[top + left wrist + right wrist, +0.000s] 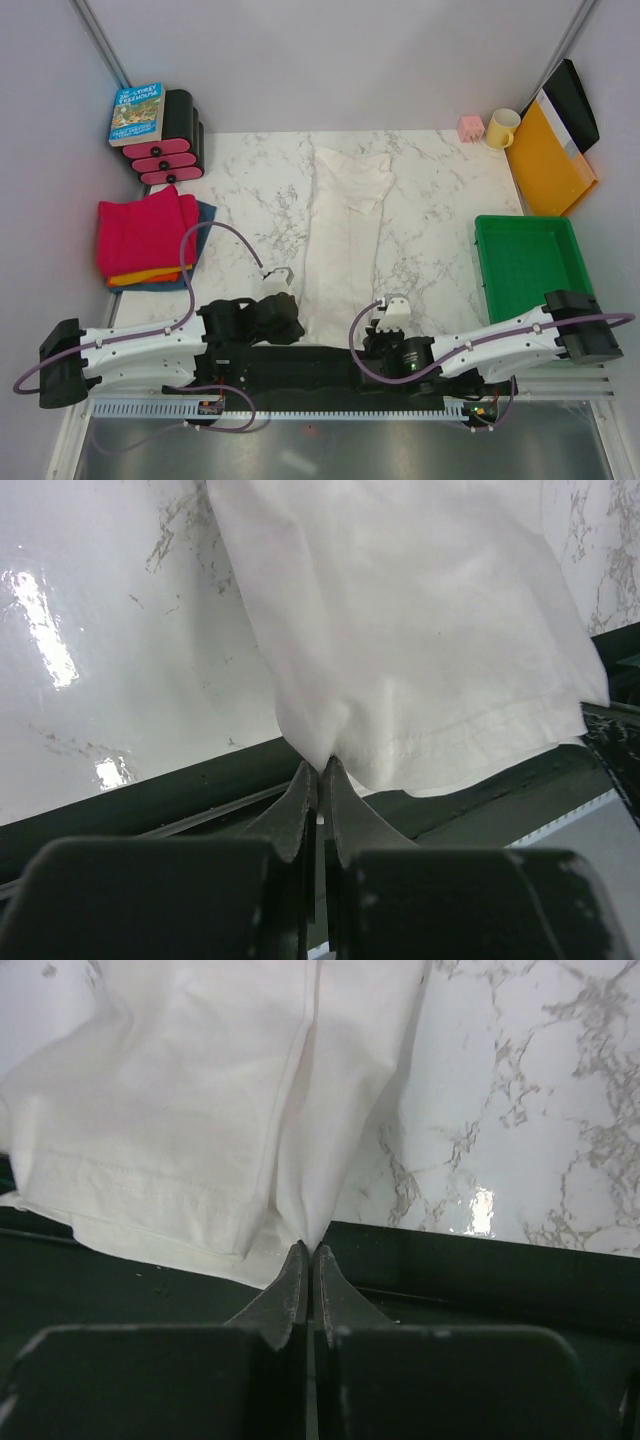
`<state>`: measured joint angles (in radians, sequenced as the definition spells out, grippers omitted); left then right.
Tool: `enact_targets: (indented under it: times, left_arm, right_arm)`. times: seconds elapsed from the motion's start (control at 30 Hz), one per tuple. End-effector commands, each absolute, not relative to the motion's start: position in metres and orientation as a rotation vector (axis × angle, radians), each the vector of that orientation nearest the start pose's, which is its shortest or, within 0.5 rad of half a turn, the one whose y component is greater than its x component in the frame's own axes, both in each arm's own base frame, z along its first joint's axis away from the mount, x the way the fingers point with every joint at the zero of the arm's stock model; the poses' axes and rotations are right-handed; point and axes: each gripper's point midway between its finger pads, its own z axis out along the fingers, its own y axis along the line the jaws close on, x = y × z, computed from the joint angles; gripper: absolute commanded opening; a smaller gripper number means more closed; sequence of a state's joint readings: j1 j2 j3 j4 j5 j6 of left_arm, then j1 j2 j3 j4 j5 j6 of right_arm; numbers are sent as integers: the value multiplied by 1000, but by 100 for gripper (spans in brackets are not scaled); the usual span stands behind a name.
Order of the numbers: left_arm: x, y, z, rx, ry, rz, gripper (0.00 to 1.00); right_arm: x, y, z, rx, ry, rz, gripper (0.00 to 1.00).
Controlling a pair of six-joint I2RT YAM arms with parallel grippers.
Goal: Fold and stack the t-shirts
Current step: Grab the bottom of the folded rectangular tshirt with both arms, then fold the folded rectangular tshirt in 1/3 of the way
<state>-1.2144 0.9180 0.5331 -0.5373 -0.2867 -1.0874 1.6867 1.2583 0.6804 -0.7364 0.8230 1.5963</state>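
Observation:
A cream-white t-shirt (345,230) lies folded in a long strip down the middle of the marble table, its hem at the near edge. My left gripper (283,318) is shut on the hem's left corner (322,748). My right gripper (383,325) is shut on the hem's right corner (305,1228). Both hold the cloth (200,1120) low over the black base strip. A folded magenta-pink shirt (143,232) lies on orange (140,278) and blue (203,215) ones at the left.
A green tray (528,268) stands at the right. A yellow-orange flat folder (547,160), a yellow mug (501,127) and a small pink cube (470,126) are at the back right. A book (136,112) leans on a black-and-pink rack (175,140) at the back left.

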Motion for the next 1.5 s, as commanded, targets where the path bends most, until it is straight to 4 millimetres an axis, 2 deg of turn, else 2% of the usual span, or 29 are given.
enact_targets:
  times: [0.0, 0.13, 0.23, 0.4, 0.43, 0.5, 0.53, 0.57, 0.6, 0.63, 0.7, 0.73, 0.8, 0.83, 1.0, 1.03, 1.07, 1.1, 1.17, 1.23, 1.27, 1.33, 1.37, 1.47]
  left_arm:
    - [107, -223, 87, 76, 2518, -571, 2]
    - [112, -222, 89, 93, 2502, -539, 2]
    - [120, -228, 104, 113, 2455, -542, 2]
    - [139, -235, 127, 131, 2375, -493, 2]
    - [144, -239, 136, 142, 2350, -491, 2]
    - [153, -243, 139, 155, 2335, -448, 2]
    - [162, -244, 148, 155, 2313, -428, 2]
    - [167, -245, 149, 159, 2310, -413, 2]
    - [173, -247, 145, 185, 2321, -379, 2]
    - [183, -248, 153, 161, 2307, -378, 2]
    - [196, -250, 157, 169, 2290, -359, 2]
    - [208, -250, 159, 147, 2285, -345, 2]
    - [223, -250, 164, 145, 2264, -341, 2]
    - [237, -247, 165, 120, 2263, -318, 2]
    - [280, -238, 165, 102, 2257, -258, 2]
    - [292, -236, 170, 76, 2243, -258, 2]
    - [299, -236, 163, 78, 2260, -242, 2]
    - [306, -238, 166, 82, 2254, -249, 2]
    - [320, -235, 155, 72, 2281, -217, 2]
    - [332, -235, 155, 54, 2277, -209, 2]
    - [336, -238, 144, 71, 2303, -197, 2]
    - [347, -242, 142, 68, 2303, -192, 2]
    - [350, -245, 130, 82, 2333, -179, 2]
    - [365, -251, 128, 80, 2338, -183, 2]
  right_arm:
    - [98, 226, 111, 87, 2156, 329, 0]
    - [111, 222, 140, 119, 2096, 343, 0]
    - [122, 218, 156, 130, 2065, 337, 0]
    - [144, 208, 168, 160, 2035, 265, 0]
    - [147, 206, 170, 146, 2033, 247, 0]
    - [160, 203, 170, 179, 2034, 229, 0]
    - [169, 195, 170, 169, 2034, 183, 0]
    - [175, 200, 172, 190, 2028, 208, 0]
    - [179, 200, 171, 190, 2036, 205, 0]
    - [189, 193, 170, 179, 2037, 153, 0]
    - [201, 198, 170, 187, 2045, 155, 0]
    - [213, 191, 169, 217, 2043, 128, 0]
    - [226, 197, 167, 182, 2061, 118, 0]
    - [239, 194, 168, 222, 2053, 120, 0]
    - [279, 190, 155, 181, 2093, 43, 0]
    - [291, 189, 155, 207, 2093, 58, 0]
    - [298, 189, 156, 212, 2092, 58, 0]
    - [308, 183, 148, 207, 2106, 21, 0]
    - [324, 188, 143, 205, 2123, 26, 0]
    - [339, 186, 140, 213, 2129, 20, 0]
    - [347, 189, 135, 208, 2140, 8, 0]
    - [360, 185, 133, 225, 2141, -2, 0]
    - [366, 188, 128, 217, 2153, 0, 0]
    - [381, 187, 120, 233, 2169, -10, 0]
